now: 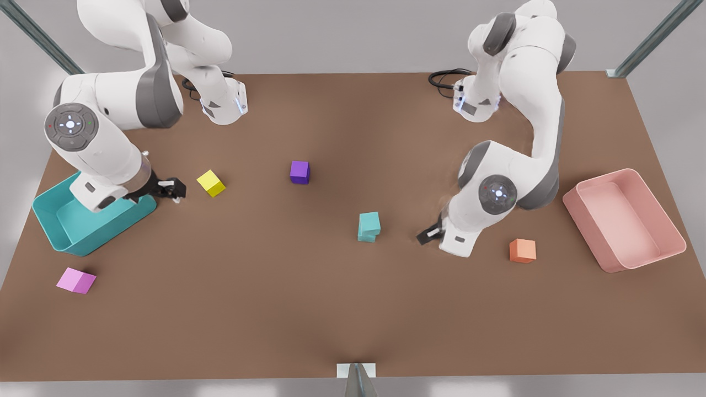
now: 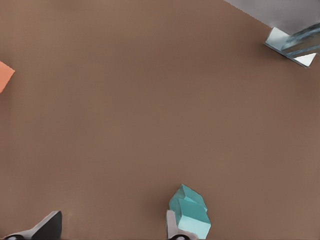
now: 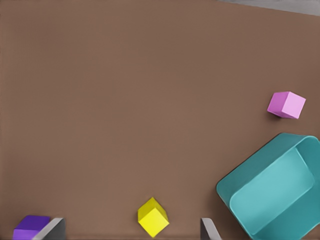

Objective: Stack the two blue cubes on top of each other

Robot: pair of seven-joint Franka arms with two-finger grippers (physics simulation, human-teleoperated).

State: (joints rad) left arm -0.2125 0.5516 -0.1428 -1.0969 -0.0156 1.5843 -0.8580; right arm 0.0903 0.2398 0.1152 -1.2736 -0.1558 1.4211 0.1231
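The two blue cubes stand one on the other near the table's middle, the upper cube (image 1: pixel 369 222) sitting slightly askew on the lower cube (image 1: pixel 366 237). The left wrist view has the stack (image 2: pixel 190 214) beside one finger (image 2: pixel 172 228). My left gripper (image 1: pixel 428 236) (image 2: pixel 110 232) is on the arm at the front view's right. It hangs open a little to the right of the stack, holding nothing. On the arm at the front view's left, my right gripper (image 1: pixel 174 189) (image 3: pixel 130 234) is open and holds nothing, beside the yellow cube (image 1: pixel 210 183) (image 3: pixel 153 217).
A teal bin (image 1: pixel 55 234) (image 3: pixel 235 185) lies under the right arm. Off at the front view's right sits a pink bin (image 1: pixel 664 251). Loose cubes: purple (image 1: pixel 299 172) (image 3: pixel 29 226), orange (image 1: pixel 522 250) (image 2: pixel 4 75), pink (image 1: pixel 76 280) (image 3: pixel 286 104).
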